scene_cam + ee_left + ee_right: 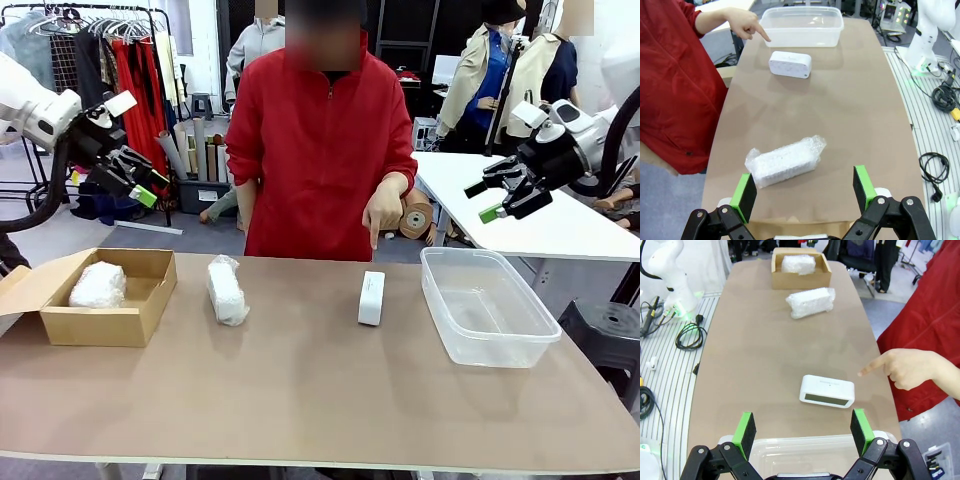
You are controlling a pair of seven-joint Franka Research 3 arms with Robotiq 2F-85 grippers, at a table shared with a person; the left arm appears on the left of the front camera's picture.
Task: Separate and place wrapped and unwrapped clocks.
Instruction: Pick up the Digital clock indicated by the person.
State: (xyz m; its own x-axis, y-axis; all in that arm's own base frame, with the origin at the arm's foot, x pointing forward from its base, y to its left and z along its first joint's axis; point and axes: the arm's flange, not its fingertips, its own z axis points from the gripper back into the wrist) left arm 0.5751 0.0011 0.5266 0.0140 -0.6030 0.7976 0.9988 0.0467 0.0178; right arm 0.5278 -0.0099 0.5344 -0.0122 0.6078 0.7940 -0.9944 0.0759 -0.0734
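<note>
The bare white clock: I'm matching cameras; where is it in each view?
Front view: bare clock, right of centre, left of the clear tub.
Left wrist view: clock upper middle, below the tub.
Right wrist view: clock lower middle, above the tub.
Shared landmark: the person's pointing hand beside it.

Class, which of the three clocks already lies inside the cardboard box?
The bubble-wrapped clock at the far left, lying in the cardboard box. The second wrapped clock and the bare clock lie on the open table.
</note>
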